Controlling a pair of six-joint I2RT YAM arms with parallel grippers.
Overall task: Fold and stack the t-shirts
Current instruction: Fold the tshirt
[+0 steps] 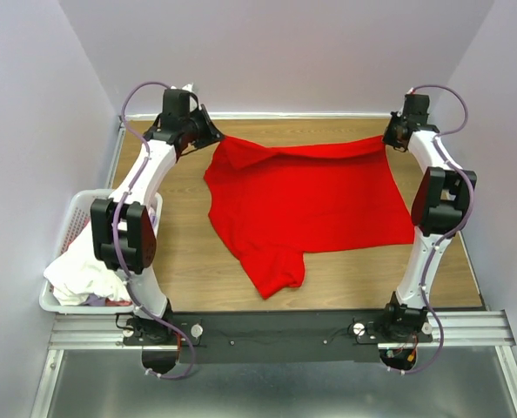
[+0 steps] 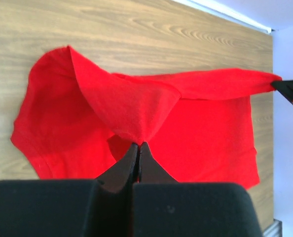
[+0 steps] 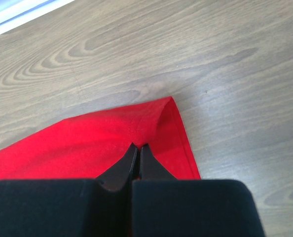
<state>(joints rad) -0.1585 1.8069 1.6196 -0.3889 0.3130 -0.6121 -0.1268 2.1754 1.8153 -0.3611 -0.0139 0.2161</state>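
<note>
L gripper [image 2: 138, 146]: jaws pinched shut on a bunched fold of the red t-shirt [image 1: 311, 205]; the cloth rises in a cone to the tips. Sits upper left in top view.
R gripper [image 3: 138, 146]: jaws closed on the same shirt's edge, just inside a hemmed corner. Sits upper right in top view.
Red t-shirt: centre of top view, on the table. Far edge is lifted and strung betw. the two grippers, with a loose fold sagging along it. Rest of the body lies on the wood, and one part trails toward lower centre.
Table [image 1: 189, 261]: wood-grain top, bare around the shirt.
Laundry basket [image 1: 67, 222]: white plastic, at the left edge of the frame beside the L arm.
White garments [image 1: 80, 277]: heaped in the basket and bulging over its near rim. Well apart from the red shirt.
Rail [image 1: 84, 329]: metal, along the bottom of the frame, w/ both arm bases on it.
</note>
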